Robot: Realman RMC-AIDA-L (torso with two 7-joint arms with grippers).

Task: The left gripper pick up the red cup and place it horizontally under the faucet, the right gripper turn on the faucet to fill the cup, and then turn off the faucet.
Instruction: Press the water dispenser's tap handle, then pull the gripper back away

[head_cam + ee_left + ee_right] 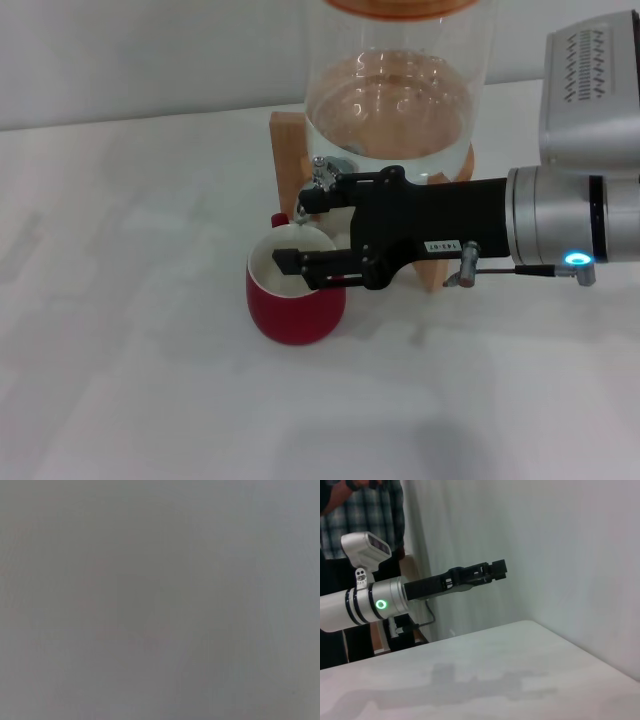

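One red cup (295, 300), one faucet (322, 175), right claw (300, 232) apart, left claw (497, 570) apart.

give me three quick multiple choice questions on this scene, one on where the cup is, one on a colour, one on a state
1. Where does the red cup stand?
A. on the table, below the faucet
B. held up in the left gripper
C. on top of the glass dispenser

2. What colour is the light on the arm of the right gripper?
A. green
B. blue
C. red

3. How is the left gripper placed?
A. clamped on the cup
C. pressing the faucet lever
B. raised in the air, away from the table, holding nothing

Answers: 1 A, the head view shows the cup upright on the table in front of the dispenser, under the spout. 2 B, a blue ring glows on that arm in the head view. 3 B, the right wrist view shows it hanging above the table with nothing between its fingers.
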